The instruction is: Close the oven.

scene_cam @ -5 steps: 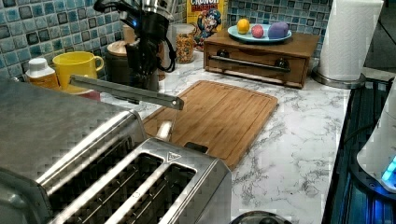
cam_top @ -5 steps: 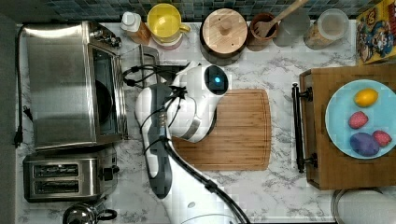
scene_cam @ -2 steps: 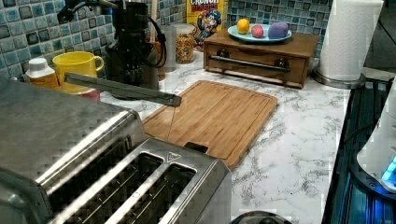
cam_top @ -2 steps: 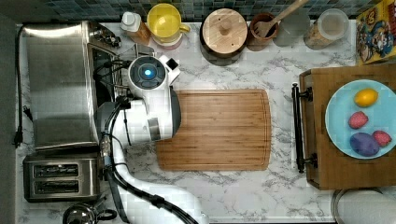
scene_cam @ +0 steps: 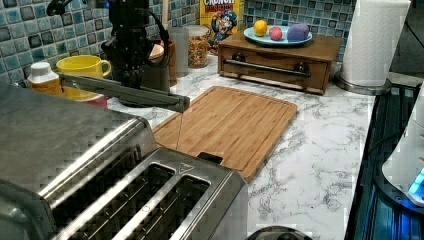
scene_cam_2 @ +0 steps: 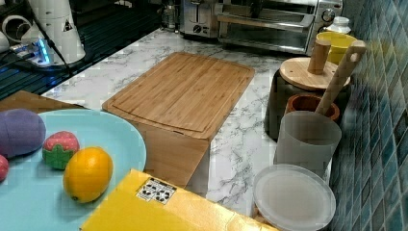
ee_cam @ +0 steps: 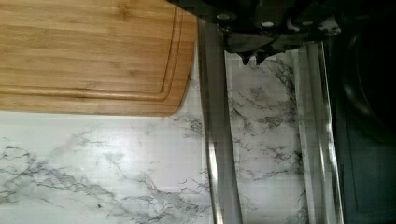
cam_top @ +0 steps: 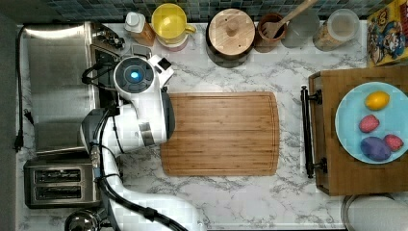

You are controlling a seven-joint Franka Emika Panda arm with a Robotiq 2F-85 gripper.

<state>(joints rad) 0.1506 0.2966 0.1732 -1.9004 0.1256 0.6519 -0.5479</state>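
End effector [ee_cam: 254,58] hangs beside the oven [cam_top: 57,86] handle [ee_cam: 217,140], apparently closed.

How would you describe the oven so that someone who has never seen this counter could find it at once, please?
Start at the bamboo cutting board in the middle of the marble counter and go to the top view's left. The big boxy stainless-steel oven stands there, door hanging open with its long bar handle. The two-slot toaster beside it is smaller.

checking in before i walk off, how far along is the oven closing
Done: the arm is at the oven, its gripper right by the door's bar handle. In hand: the door stands part-open, tilted partway up. Left: swinging it fully shut.
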